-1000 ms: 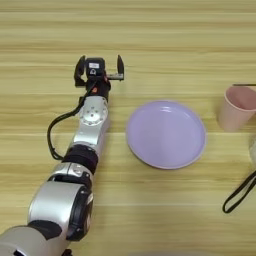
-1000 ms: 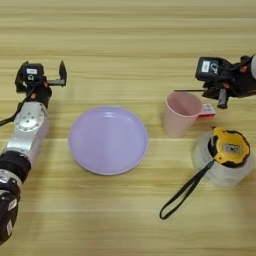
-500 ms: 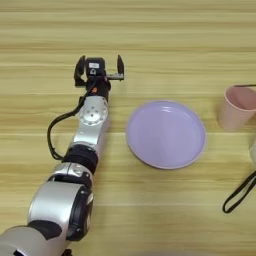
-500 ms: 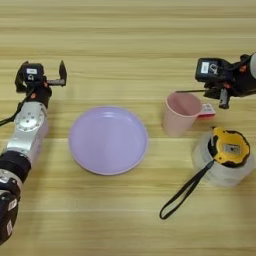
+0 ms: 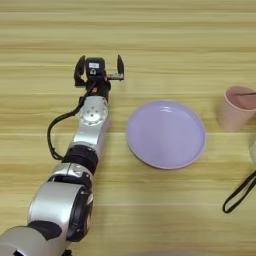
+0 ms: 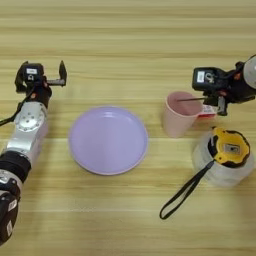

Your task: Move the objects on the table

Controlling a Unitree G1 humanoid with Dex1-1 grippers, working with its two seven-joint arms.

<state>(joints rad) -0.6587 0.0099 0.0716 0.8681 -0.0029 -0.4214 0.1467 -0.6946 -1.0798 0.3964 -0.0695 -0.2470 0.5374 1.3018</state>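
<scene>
- Right claw [image 6: 218,102] shows only in the right eye view, gripping a screwdriver [image 6: 200,105], shaft over the pink cup [image 6: 179,114].
- Left claw [image 5: 98,70] spread wide, empty, beside the lavender plate [image 5: 165,133].
- Yellow-black gadget [image 6: 229,147] sits atop the tape roll [image 6: 220,165].

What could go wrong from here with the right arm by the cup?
1. The right gripper holds the screwdriver with its shaft over the pink cup; a sideways pull might tip the cup.
2. The yellow-black gadget sits on the tape roll close by that gripper; a bump could knock it off.
Left gripper is idle, jaws open.
</scene>
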